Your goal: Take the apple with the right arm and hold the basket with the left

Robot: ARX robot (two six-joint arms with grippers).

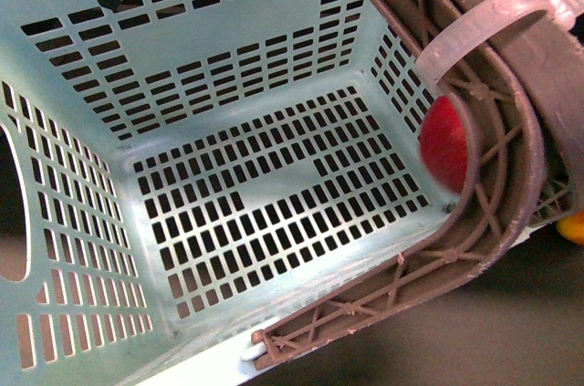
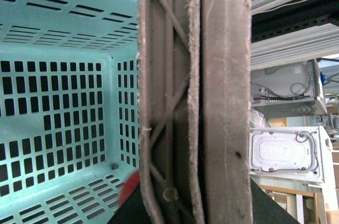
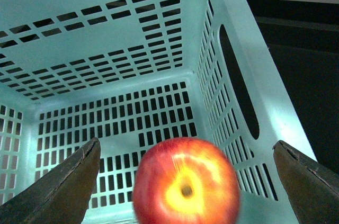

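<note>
Red and blurred, the apple [image 3: 185,184] is showing midway between the fingers of my right gripper [image 3: 185,143], which are standing wide apart, neither touching it. Beyond them the aqua basket [image 3: 106,49] is presenting its slotted floor. Its brown handle [image 2: 222,97], which a white zip tie [image 1: 484,26] is circling, is filling my left wrist view; I cannot tell whether my left gripper is clamping it.
</note>
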